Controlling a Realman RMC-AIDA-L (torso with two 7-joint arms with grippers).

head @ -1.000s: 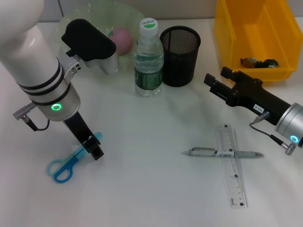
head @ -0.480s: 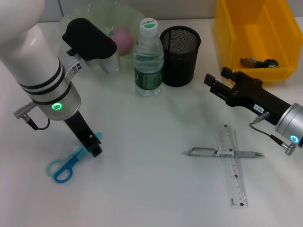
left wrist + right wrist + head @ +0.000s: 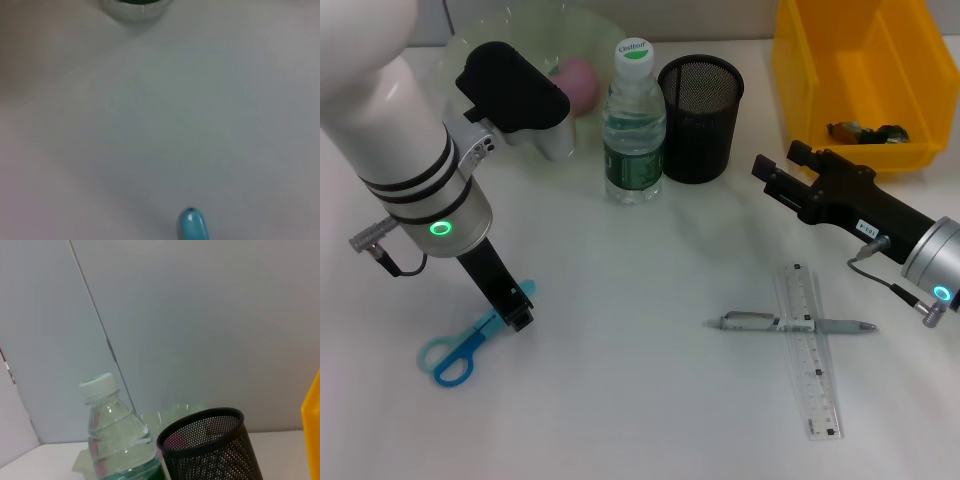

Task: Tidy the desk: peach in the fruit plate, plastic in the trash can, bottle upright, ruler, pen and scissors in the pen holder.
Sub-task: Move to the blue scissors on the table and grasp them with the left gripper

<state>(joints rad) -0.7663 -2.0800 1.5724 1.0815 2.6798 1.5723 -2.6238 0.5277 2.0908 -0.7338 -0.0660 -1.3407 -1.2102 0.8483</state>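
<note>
The left hand (image 3: 520, 312) is closing on the blue plastic scissors (image 3: 455, 350) at near left on the white desk (image 3: 640, 400). Far behind stand the clear bottle (image 3: 634, 125) and the black mesh pen holder (image 3: 700, 118). The right hand (image 3: 775, 180) hovers at right, fingers part open, beyond the crossed pen (image 3: 790, 323) and clear ruler (image 3: 810, 350).

scissors (image 3: 472, 338) blades under left gripper (image 3: 520, 318), jaws hidden

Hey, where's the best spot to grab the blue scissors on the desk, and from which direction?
Probably the closed blades, from straight above. The scissors lie flat, loop handles toward the robot, blades pointing away; the blades form a narrow bar that jaws can span. The left gripper is already down at the blade end.
</note>
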